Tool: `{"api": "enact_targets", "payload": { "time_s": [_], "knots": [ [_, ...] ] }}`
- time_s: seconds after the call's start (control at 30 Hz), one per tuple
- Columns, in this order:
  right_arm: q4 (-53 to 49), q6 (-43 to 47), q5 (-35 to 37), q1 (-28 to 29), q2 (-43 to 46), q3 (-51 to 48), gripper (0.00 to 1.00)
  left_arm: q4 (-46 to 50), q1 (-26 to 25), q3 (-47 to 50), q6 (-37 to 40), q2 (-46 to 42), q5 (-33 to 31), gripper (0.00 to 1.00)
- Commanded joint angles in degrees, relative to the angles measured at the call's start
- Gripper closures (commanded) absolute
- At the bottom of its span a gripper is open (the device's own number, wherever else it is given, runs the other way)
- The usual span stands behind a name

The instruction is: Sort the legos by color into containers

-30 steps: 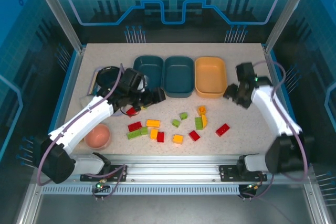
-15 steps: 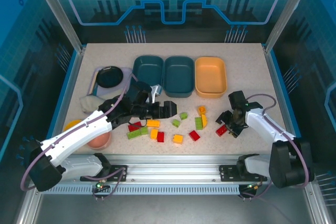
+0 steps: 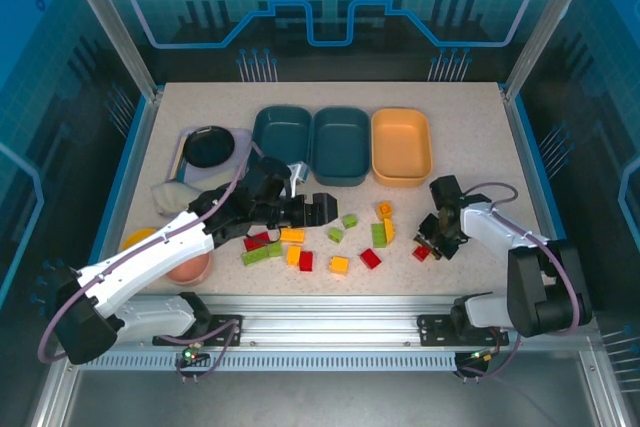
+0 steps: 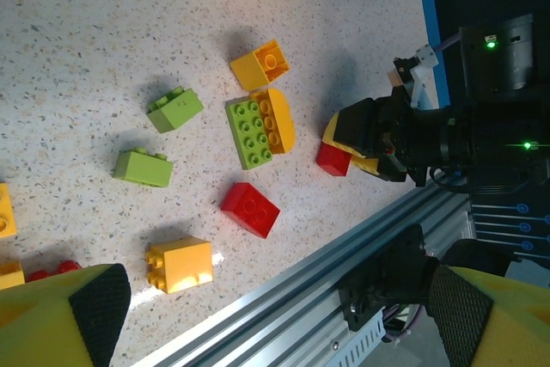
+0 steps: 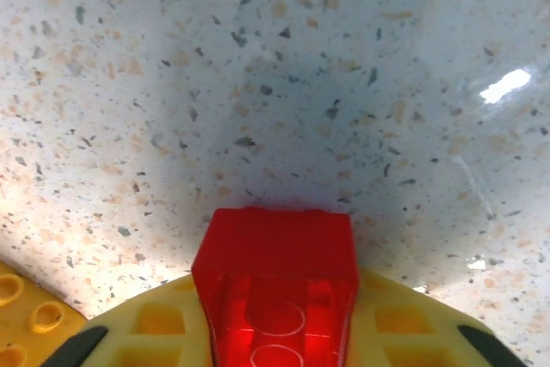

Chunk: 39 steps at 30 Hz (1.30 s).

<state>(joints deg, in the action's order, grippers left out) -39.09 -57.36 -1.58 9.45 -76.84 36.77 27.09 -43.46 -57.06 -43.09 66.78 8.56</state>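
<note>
One red brick gripped, partly hidden

The right gripper is clamped on a red brick at the speckled bench, the brick's sides covered. The left gripper hangs wide open above scattered bricks; three trays stand behind.

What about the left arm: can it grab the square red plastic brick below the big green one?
Probably yes: the left tool is open, and the square red plastic brick lies alone, untouched.

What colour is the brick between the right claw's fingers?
Red. The brick shows best in the right wrist view.
</note>
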Motion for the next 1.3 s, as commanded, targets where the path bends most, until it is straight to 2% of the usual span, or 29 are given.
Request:
{"api": "enact_targets", "payload": {
  "time_s": [0.0, 0.1, 0.27, 0.53, 0.7, 0.77, 0.83, 0.93, 1.0, 1.13, 1.27],
  "knots": [
    [-2.4, 2.4, 3.7, 3.8, 1.0, 4.9, 0.82, 1.4, -0.5, -2.0, -1.3, -0.7, -3.4, 0.06],
    [-6.6, 8.4, 9.2, 7.5, 1.1, 16.7, 0.82, 5.2, -0.1, -6.3, -1.3, 0.8, -5.8, 0.05],
    [-9.1, 18.2, 10.9, 7.2, -11.9, 36.1, 0.82, 7.5, 3.1, -14.0, -2.0, 6.0, -4.1, 0.05],
    [-13.7, 23.7, 5.3, 2.8, -38.8, 64.5, 0.82, 8.6, 9.1, -26.5, -2.7, 17.1, -3.2, 0.05],
    [-18.1, 23.9, 2.7, 0.7, -52.2, 77.0, 0.81, 9.3, 10.6, -30.7, -2.8, 22.5, -3.2, 0.05],
    [-19.4, 24.0, 2.3, 0.2, -55.4, 80.3, 0.78, 9.7, 11.0, -31.1, -3.4, 23.5, -3.4, 0.05],
    [-20.3, 24.4, 1.8, -0.2, -58.2, 82.6, 0.68, 10.0, 11.0, -31.0, -4.0, 23.8, -3.9, 0.06],
    [-21.3, 25.3, 0.9, -0.5, -59.0, 84.4, 0.52, 11.0, 11.0, -30.6, -4.8, 23.5, -4.3, 0.06],
    [-20.9, 26.0, 0.8, -0.4, -57.2, 84.0, 0.45, 12.6, 11.0, -30.2, -5.3, 22.7, -5.4, 0.06],
    [-19.5, 27.2, 1.4, 0.2, -49.5, 81.7, 0.37, 18.1, 11.0, -28.6, -7.5, 20.3, -7.8, 0.07],
    [-16.0, 28.8, 2.1, 2.1, -37.8, 74.7, 0.37, 24.1, 11.0, -23.8, -13.4, 16.6, -9.3, 0.08]
  ]
}}
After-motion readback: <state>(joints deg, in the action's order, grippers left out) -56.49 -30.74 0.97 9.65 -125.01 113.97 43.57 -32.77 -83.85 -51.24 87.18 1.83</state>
